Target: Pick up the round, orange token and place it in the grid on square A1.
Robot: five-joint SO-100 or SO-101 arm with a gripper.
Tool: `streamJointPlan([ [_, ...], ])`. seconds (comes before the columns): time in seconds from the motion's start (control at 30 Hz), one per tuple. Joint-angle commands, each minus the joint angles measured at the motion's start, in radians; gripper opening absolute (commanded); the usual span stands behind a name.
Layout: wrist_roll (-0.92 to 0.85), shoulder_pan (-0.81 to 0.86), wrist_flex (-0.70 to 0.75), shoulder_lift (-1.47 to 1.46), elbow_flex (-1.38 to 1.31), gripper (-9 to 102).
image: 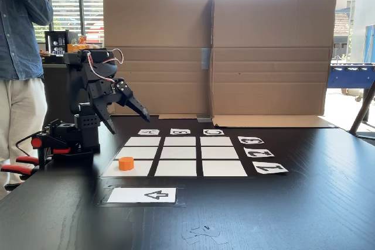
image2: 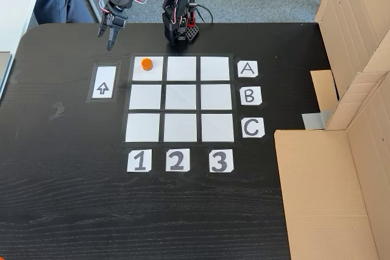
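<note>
in the first fixed view, your token (image: 126, 163) is sitting low left of centre, on the near-left square of the grid (image: 180, 153), toward that square's left side. your gripper (image: 130, 118) hangs above it, left of the frame's middle, fingers spread, nothing between them, well off the table (image: 293, 215). a person (image: 20, 57) stands at the far left edge behind the arm, and a cardboard wall (image: 217, 51) closes off the back. the arrow card (image: 142, 195) lies just in front of the grid.

switch to the other fixed view, looking down. the token (image2: 146, 64) is in the upper-left cell, square a1 (image2: 148, 72), lined up with the a label (image2: 247, 69) and the 1 label (image2: 139, 161). so by my read it's already home. your gripper (image2: 111, 36) is in the upper left of the frame, open and empty, clear of the grid.

here's the risk: the token is small and light, sitting near the cell's top edge. swing that open gripper back low across the corner and you could clip it and roll it off onto the black. any re-grab risks the same. lift clear and stay high.
</note>
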Motion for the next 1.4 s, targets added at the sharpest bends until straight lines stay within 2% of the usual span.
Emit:
streamJointPlan([
  [0.0, 0.003, 0.060, 0.003, 0.080, -0.044, 38],
  [0.43, 0.005, 0.344, 0.026, 0.235, -0.002, 38],
  [0.9, 0.005, 0.595, 0.025, 0.518, 0.244, 38],
  [1.37, 0.018, 0.673, -0.002, 0.818, 0.637, 38],
])
